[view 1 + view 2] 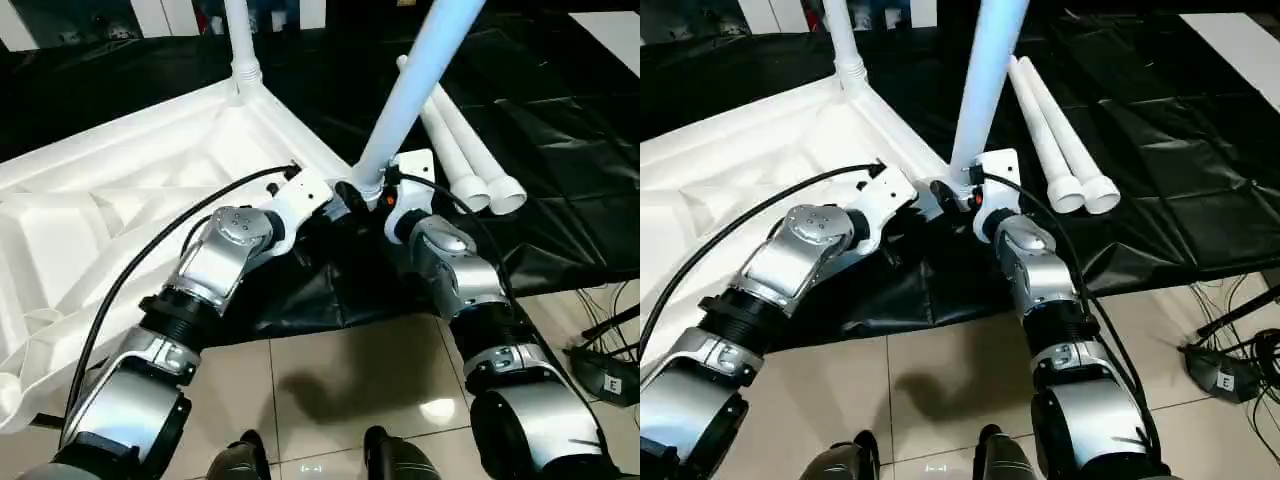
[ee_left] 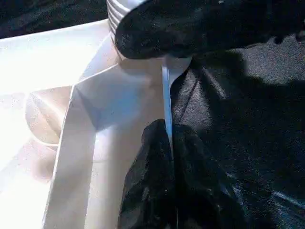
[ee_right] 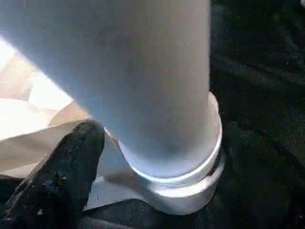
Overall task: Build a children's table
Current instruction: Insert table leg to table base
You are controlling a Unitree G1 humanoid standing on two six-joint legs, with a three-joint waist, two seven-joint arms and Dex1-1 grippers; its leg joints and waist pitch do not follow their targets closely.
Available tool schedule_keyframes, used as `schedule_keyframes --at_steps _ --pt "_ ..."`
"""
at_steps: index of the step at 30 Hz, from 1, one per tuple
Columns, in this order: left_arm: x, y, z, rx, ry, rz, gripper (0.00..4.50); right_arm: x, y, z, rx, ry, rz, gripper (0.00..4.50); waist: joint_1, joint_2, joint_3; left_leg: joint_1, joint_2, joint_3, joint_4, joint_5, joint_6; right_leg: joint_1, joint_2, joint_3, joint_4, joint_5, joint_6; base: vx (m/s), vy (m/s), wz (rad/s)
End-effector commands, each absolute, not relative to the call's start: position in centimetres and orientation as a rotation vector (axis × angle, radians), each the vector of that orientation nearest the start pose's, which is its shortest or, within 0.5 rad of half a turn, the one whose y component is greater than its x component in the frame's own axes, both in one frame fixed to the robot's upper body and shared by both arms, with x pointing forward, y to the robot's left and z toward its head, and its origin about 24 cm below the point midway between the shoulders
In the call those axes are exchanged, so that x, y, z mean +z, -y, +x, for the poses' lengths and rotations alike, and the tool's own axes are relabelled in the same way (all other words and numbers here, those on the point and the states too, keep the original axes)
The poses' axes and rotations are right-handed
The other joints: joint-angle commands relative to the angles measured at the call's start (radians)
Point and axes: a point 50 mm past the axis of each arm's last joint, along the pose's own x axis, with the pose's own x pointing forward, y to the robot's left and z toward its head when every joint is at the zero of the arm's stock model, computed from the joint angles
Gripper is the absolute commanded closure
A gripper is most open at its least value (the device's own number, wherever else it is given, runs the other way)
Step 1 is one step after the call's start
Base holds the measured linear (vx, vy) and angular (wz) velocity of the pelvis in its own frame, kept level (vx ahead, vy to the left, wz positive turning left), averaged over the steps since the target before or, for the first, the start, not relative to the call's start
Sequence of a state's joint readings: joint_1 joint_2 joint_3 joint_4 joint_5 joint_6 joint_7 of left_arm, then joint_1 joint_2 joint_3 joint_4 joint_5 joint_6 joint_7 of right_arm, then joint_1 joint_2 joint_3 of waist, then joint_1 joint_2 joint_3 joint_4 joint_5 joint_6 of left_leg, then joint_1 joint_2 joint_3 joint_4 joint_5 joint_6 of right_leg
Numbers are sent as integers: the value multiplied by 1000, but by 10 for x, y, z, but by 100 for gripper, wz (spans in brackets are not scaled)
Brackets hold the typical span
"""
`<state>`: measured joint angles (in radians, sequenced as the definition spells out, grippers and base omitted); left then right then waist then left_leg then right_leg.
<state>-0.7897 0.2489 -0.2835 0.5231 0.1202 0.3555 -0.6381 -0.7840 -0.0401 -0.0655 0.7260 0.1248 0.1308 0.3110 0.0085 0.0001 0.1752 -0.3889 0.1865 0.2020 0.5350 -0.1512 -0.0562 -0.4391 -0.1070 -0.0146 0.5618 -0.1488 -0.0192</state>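
The white tabletop lies underside up on a black sheet, its ribs showing. One leg stands upright in the far corner socket. A second leg leans in the near right corner socket, its flared end seated there. My right gripper is open around this leg's base, and one black finger presses against it. My left gripper is shut on the tabletop's thin rim just beside that corner. Two more legs lie side by side on the sheet to the right.
The black sheet covers a work table under the parts. Beige tiles lie in front of it. Cables and a small black box sit on the tiles at the far right. A white panel lies at the back right.
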Motion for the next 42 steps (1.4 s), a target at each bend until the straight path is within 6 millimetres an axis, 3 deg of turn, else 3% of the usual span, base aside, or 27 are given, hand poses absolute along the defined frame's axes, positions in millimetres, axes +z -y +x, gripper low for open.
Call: schedule_keyframes --at_steps 1,7,11,27,34,42 --pt "80 -107 360 -770 -409 560 450 106 92 380 443 -88 70 21 5 -2 -84 18 23 -1 -45 -106 107 55 -15 14 -35 -81 -244 0 0 0" --pt "81 -107 360 -772 -410 565 450 107 93 380 442 -70 49 21 4 -1 -82 18 24 -1 -46 -141 96 55 -16 14 -38 -122 -242 0 0 0" --pt "81 -107 360 -772 -409 566 450 107 91 379 460 -66 61 21 4 -1 -84 19 23 -1 -43 -132 96 55 -15 14 -35 -99 -246 0 0 0" --pt "81 -108 359 -788 -403 581 450 105 92 378 469 -74 58 153 3 0 -87 17 23 -1 -38 -132 97 59 -14 15 -29 -86 -258 0 0 0" --pt "83 -112 354 -879 -354 647 450 118 103 378 451 -44 58 178 4 0 -88 19 23 -1 -36 -120 94 59 -12 16 -25 -71 -252 0 0 0" --pt "102 -124 362 -907 -147 849 450 141 120 381 402 17 66 180 8 3 -91 21 21 -1 -33 -116 86 57 -8 18 -21 -40 -240 0 0 0"
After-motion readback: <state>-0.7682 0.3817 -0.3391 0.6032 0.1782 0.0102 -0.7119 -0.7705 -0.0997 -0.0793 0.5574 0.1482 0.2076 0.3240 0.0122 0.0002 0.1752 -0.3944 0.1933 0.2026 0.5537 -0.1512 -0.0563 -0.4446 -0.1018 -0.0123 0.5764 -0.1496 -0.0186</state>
